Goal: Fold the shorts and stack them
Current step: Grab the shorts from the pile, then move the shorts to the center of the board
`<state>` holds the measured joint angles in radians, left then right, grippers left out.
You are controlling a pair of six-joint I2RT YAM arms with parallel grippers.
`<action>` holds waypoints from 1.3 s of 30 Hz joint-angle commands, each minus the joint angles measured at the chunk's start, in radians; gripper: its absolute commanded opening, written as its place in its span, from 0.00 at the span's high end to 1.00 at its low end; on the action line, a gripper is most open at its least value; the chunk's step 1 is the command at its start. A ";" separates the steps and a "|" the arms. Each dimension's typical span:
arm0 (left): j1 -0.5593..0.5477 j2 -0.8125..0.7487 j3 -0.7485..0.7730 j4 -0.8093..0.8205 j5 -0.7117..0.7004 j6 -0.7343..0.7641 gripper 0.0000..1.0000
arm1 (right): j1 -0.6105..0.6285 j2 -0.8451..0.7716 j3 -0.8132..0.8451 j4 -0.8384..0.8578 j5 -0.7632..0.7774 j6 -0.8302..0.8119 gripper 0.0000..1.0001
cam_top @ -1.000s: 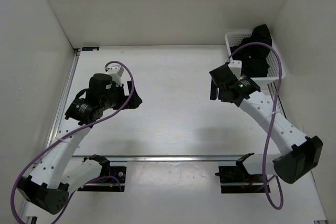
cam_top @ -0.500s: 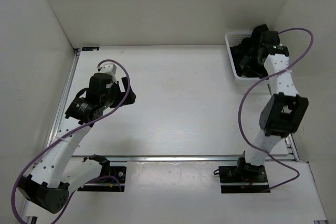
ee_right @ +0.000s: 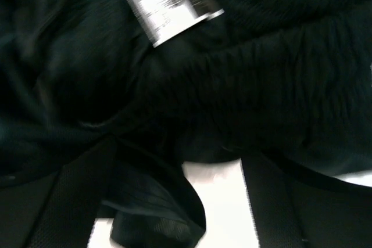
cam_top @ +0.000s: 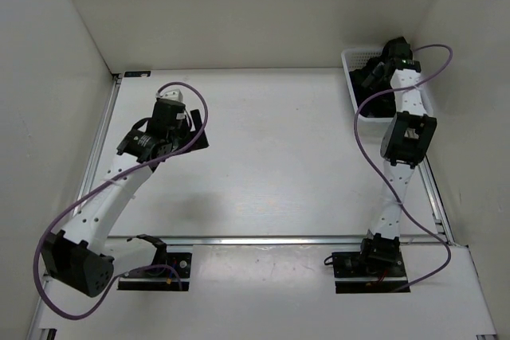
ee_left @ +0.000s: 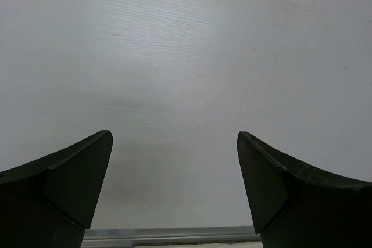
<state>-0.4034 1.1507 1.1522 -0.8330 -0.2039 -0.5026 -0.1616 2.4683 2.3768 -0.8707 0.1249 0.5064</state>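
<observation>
The black shorts [cam_top: 373, 89] lie crumpled in a white basket [cam_top: 349, 58] at the table's far right corner. My right gripper [cam_top: 378, 76] reaches down into that basket. In the right wrist view the shorts [ee_right: 244, 79] fill the frame, with a white label [ee_right: 171, 9] near the top. The right gripper [ee_right: 177, 154] is open, its fingers wide apart, and a fold of black fabric lies between them over the basket's white floor [ee_right: 224, 204]. My left gripper [cam_top: 196, 138] [ee_left: 174, 139] hangs open over bare table at the left, holding nothing.
White walls close in the table on the left, back and right. A metal rail [cam_top: 100, 149] runs along the left edge and another [cam_top: 271, 239] across the front, in front of the arm bases. A purple cable [cam_top: 362, 129] loops beside the right arm.
My right arm has swung from the table's middle right up to the far corner and dipped its gripper into the basket. The left arm has stretched a little farther over the table.
</observation>
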 commanded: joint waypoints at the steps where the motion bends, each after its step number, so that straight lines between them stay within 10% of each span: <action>1: 0.002 0.035 0.067 0.002 -0.022 -0.008 0.00 | -0.029 0.066 0.091 -0.022 0.030 0.035 0.13; 4: 0.002 0.070 0.107 0.002 -0.022 0.003 0.00 | -0.029 0.077 0.091 0.006 0.030 0.035 0.24; 7: 0.002 0.098 0.132 -0.008 -0.009 0.012 0.00 | -0.029 0.016 0.039 0.047 0.030 0.035 0.61; 8: 0.002 0.110 0.132 -0.008 0.003 0.012 0.00 | -0.029 -0.008 0.021 0.047 0.030 0.035 0.87; 10: 0.002 0.119 0.132 -0.008 0.015 0.012 0.00 | -0.029 -0.092 -0.020 0.061 0.039 0.035 1.00; 25: -0.008 0.011 0.073 -0.008 0.110 -0.033 0.00 | 0.089 -0.751 -0.013 0.079 -0.157 -0.129 1.00; 39: 0.089 -0.017 0.224 -0.074 0.158 -0.002 0.00 | 0.408 -0.960 0.053 0.188 -0.538 -0.078 1.00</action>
<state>-0.3420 1.1553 1.3315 -0.8822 -0.0864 -0.5209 0.2050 1.5753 2.4474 -0.7708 -0.3241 0.4164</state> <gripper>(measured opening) 0.995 0.008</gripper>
